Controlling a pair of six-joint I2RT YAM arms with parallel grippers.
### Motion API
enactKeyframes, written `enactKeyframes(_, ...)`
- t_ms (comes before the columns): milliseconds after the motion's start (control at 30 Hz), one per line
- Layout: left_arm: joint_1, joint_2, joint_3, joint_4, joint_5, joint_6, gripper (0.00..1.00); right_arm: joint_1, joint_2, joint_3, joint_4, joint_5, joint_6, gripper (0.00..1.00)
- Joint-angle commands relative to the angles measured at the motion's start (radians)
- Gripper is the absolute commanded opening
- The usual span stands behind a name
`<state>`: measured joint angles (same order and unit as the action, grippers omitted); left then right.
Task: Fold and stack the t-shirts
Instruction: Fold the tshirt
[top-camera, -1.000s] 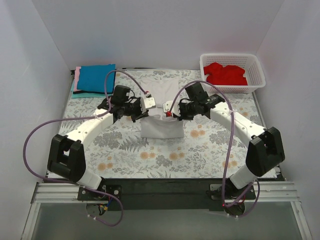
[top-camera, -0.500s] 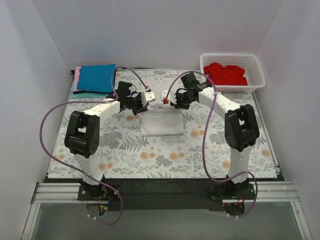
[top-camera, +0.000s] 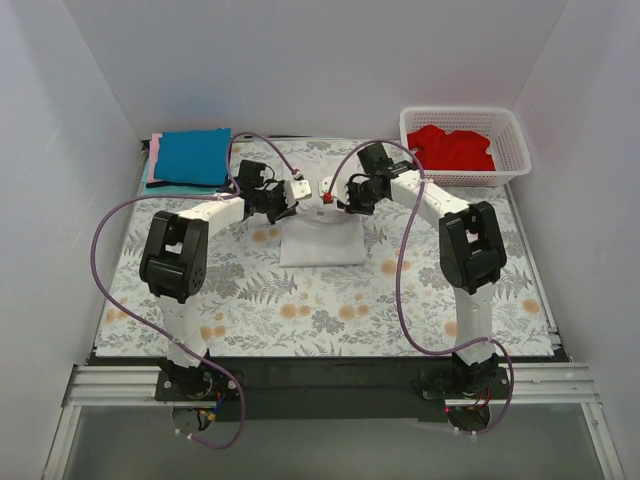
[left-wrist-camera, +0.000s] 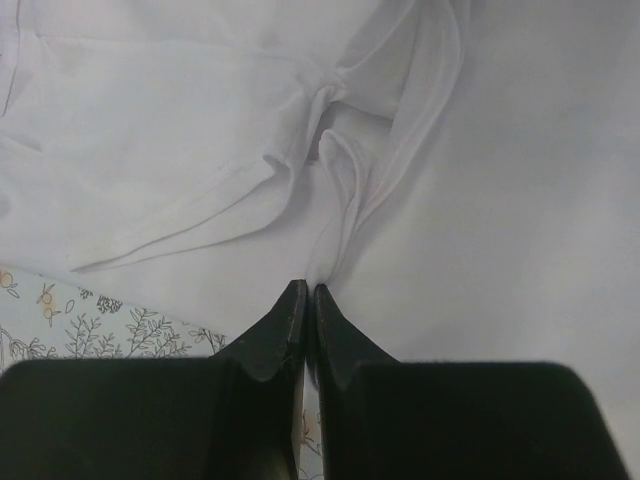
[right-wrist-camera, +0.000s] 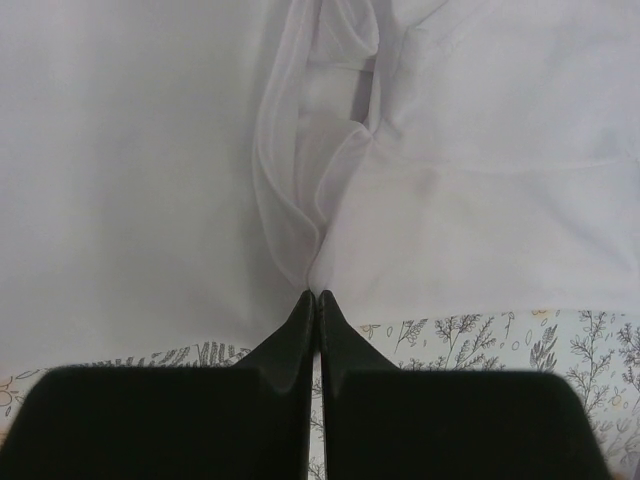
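Observation:
The white t-shirt (top-camera: 322, 240) lies partly folded at the middle of the table. My left gripper (top-camera: 292, 196) is shut on its far left edge; the left wrist view shows the cloth (left-wrist-camera: 330, 200) pinched into creases at the closed tips (left-wrist-camera: 311, 290). My right gripper (top-camera: 332, 194) is shut on its far right edge, and the right wrist view shows the cloth (right-wrist-camera: 320, 150) bunched at the closed tips (right-wrist-camera: 318, 294). A blue t-shirt (top-camera: 193, 155) lies folded at the far left on a pink one (top-camera: 153, 160). A red t-shirt (top-camera: 452, 148) lies in the basket.
The white lattice basket (top-camera: 466, 172) stands at the far right corner. The floral table cloth (top-camera: 330, 310) covers the table. White walls close in the left, back and right sides. Purple cables arc from both arms.
Both grippers have carried the white t-shirt's near edge away from the arm bases toward the back, folding it over itself. Both arms are stretched further out.

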<state>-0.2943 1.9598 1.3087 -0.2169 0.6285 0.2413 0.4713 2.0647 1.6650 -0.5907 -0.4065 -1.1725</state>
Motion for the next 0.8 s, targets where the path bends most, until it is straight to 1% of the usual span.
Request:
enactKeyframes(0, 0.009, 0.014, 0.047, 0.037, -0.012, 0.015, 0.0, -0.003, 0.026, 0.047, 0.019, 0.018, -0.033, 0.01)
enactKeyframes(67, 0.01, 0.028, 0.055, 0.048, -0.021, -0.002, 0.09, -0.003, 0.044, 0.07, 0.017, 0.037, -0.012, 0.15)
enactKeyframes(100, 0.012, 0.03, 0.061, 0.056, -0.024, -0.013, 0.14, -0.003, 0.044, 0.09, 0.017, 0.047, 0.002, 0.27)
enactKeyframes(133, 0.015, 0.03, 0.067, 0.062, -0.033, -0.046, 0.22, -0.002, 0.04, 0.099, 0.017, 0.052, 0.017, 0.32)
enactKeyframes(167, 0.018, 0.027, 0.076, 0.074, -0.041, -0.068, 0.26, -0.003, 0.035, 0.107, 0.017, 0.058, 0.026, 0.36)
enactKeyframes(200, 0.021, 0.024, 0.089, 0.077, -0.05, -0.098, 0.29, -0.003, 0.031, 0.124, 0.017, 0.076, 0.036, 0.43)
enactKeyframes(233, 0.032, 0.021, 0.109, 0.083, -0.076, -0.167, 0.34, -0.008, 0.017, 0.136, 0.019, 0.087, 0.074, 0.44)
enactKeyframes(267, 0.043, 0.01, 0.121, 0.083, -0.085, -0.213, 0.36, -0.011, 0.008, 0.15, 0.016, 0.092, 0.106, 0.45)
enactKeyframes(333, 0.064, -0.039, 0.121, 0.074, -0.089, -0.307, 0.37, -0.026, -0.036, 0.162, 0.011, 0.098, 0.166, 0.5)
enactKeyframes(367, 0.085, -0.062, 0.116, 0.062, -0.081, -0.445, 0.4, -0.028, -0.057, 0.156, 0.005, 0.098, 0.225, 0.52)
enactKeyframes(433, 0.096, -0.133, 0.109, -0.001, -0.053, -0.572, 0.43, -0.033, -0.118, 0.136, -0.02, 0.066, 0.315, 0.57)
enactKeyframes(467, 0.096, -0.154, 0.101, -0.066, 0.009, -0.626, 0.48, -0.033, -0.136, 0.124, -0.029, 0.045, 0.42, 0.6)
enactKeyframes(500, 0.096, -0.179, 0.083, -0.084, 0.046, -0.761, 0.66, -0.031, -0.153, 0.107, -0.047, -0.018, 0.477, 0.72)
enactKeyframes(533, 0.095, -0.221, 0.058, -0.087, 0.086, -0.842, 0.67, -0.033, -0.178, 0.083, -0.055, -0.056, 0.531, 0.8)
enactKeyframes(567, 0.093, -0.243, 0.002, -0.082, 0.171, -0.912, 0.68, -0.031, -0.184, 0.066, -0.063, -0.098, 0.597, 0.88)
enactKeyframes(600, 0.087, -0.257, -0.029, -0.067, 0.21, -1.059, 0.8, -0.031, -0.19, 0.05, -0.064, -0.186, 0.714, 0.96)
enactKeyframes(633, 0.08, -0.275, -0.06, -0.047, 0.223, -1.133, 0.8, -0.031, -0.19, 0.035, -0.061, -0.237, 0.772, 0.98)
enactKeyframes(667, 0.066, -0.277, -0.122, -0.007, 0.237, -1.219, 0.8, -0.03, -0.193, -0.003, -0.058, -0.285, 0.818, 0.98)
enactKeyframes(700, 0.06, -0.274, -0.147, 0.011, 0.29, -1.284, 0.8, -0.031, -0.19, -0.019, -0.052, -0.369, 0.917, 0.98)
enactKeyframes(733, 0.05, -0.268, -0.176, 0.033, 0.309, -1.401, 0.81, -0.028, -0.181, -0.039, -0.023, -0.409, 0.96, 0.98)
enactKeyframes(767, 0.04, -0.257, -0.201, 0.086, 0.325, -1.447, 0.81, -0.025, -0.178, -0.075, -0.005, -0.44, 0.999, 0.98)
